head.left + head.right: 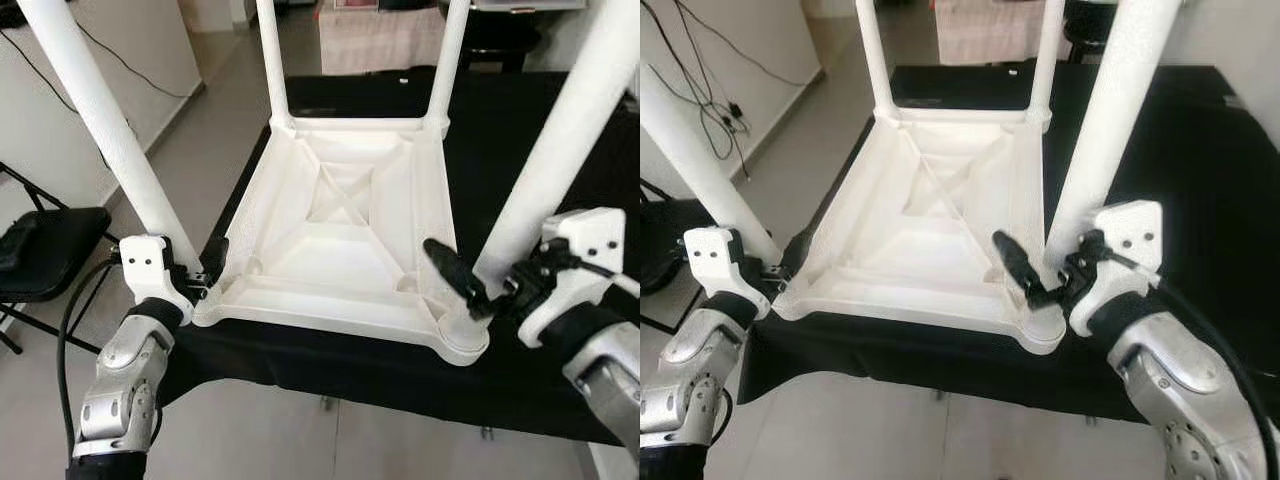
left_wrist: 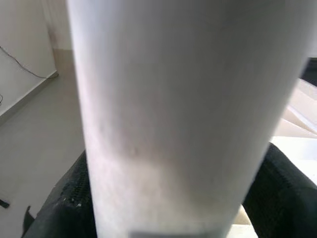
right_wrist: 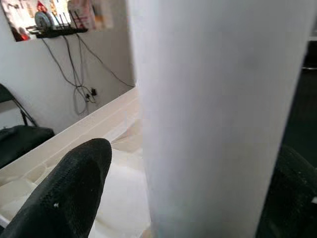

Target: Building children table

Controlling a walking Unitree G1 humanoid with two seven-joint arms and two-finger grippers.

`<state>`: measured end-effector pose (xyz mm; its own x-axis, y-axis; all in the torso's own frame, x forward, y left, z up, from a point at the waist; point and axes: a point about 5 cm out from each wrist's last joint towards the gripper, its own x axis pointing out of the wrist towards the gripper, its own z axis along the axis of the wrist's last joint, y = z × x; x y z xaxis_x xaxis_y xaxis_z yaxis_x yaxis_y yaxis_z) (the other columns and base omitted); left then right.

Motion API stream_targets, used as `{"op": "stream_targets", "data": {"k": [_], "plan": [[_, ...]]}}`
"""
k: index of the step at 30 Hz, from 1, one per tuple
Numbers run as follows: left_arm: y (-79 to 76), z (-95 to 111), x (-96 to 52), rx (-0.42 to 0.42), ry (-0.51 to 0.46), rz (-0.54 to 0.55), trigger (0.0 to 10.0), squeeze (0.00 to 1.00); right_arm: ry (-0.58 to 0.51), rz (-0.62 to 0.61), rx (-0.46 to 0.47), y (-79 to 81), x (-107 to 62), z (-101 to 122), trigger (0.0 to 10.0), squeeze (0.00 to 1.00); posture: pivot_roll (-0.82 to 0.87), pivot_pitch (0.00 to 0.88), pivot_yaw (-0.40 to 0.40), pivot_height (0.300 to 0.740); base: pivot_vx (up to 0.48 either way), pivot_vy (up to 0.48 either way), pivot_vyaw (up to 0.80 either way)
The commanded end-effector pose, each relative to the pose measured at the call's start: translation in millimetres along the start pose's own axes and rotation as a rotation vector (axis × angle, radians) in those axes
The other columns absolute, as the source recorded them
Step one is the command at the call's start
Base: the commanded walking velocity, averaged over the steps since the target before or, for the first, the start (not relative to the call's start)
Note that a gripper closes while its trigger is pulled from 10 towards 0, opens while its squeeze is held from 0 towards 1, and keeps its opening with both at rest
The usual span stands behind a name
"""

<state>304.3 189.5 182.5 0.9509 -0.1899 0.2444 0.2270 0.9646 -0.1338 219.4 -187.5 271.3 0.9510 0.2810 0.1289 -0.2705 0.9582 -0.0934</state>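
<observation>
A white children's table (image 1: 340,220) lies upside down on a black-covered worktop (image 1: 520,130), all its legs pointing up. My left gripper (image 1: 192,258) is shut on the near-left leg (image 1: 110,130) just above its socket; in the left wrist view the leg (image 2: 183,109) is pressed between both black fingers (image 2: 69,203). My right gripper (image 1: 482,268) stands open around the base of the near-right leg (image 1: 560,140). One finger (image 3: 69,193) shows a gap from the leg (image 3: 218,114); the other lies close against it.
The upturned table's near corners reach the worktop's front edge, with tiled floor below. A black folding chair (image 1: 45,255) stands at my left, with cables (image 1: 710,90) along the wall. A cloth-covered piece of furniture (image 1: 380,40) stands behind the worktop.
</observation>
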Motion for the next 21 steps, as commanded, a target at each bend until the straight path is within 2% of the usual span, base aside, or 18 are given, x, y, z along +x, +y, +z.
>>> {"op": "stream_targets", "data": {"k": [1, 2, 5, 10, 13, 21], "plan": [[-7.3, 2, 4.0, 0.01, -0.024, -0.042, 10.0, 0.0, -0.011, -0.035, -0.01, 2.3, -2.2, 4, 10.0, 0.0, -0.25, 0.12, 0.089, 0.74, 0.0, 0.0, 0.0], [-7.3, 2, 4.0, 0.01, -0.024, -0.042, 10.0, 0.0, -0.011, -0.035, -0.01, 2.3, -2.2, 4, 10.0, 0.0, -0.25, 0.12, 0.089, 0.74, 0.0, 0.0, 0.0], [-12.4, 1, 7.2, -0.01, -0.031, -0.071, 10.0, 0.0, -0.009, -0.239, -0.055, -10.5, -3.8, 7, 10.0, 0.0, -0.25, 0.114, 0.086, 0.74, 0.0, 0.0, 0.0], [-17.5, -1, 6.7, -0.03, -0.031, -0.12, 10.0, 0.0, 0.003, -0.36, -0.065, -17.5, -3.7, 9, 10.0, 0.0, -0.24, 0.11, 0.082, 0.74, 0.0, 0.0, 0.0], [-18.6, -4, 5.1, -0.029, -0.022, -0.129, 10.0, 0.0, 0.013, -0.389, -0.046, -16.1, -0.6, 7, 10.0, 0.0, -0.24, 0.109, 0.075, 0.74, 0.0, 0.0, 0.0], [-17.5, -4, 2.6, -0.024, -0.02, -0.126, 10.0, 0.0, 0.001, -0.371, 0.011, -12.3, 7.6, 7, 10.0, 0.0, -0.22, 0.1, 0.059, 0.74, 0.0, 0.0, 0.0]]}}
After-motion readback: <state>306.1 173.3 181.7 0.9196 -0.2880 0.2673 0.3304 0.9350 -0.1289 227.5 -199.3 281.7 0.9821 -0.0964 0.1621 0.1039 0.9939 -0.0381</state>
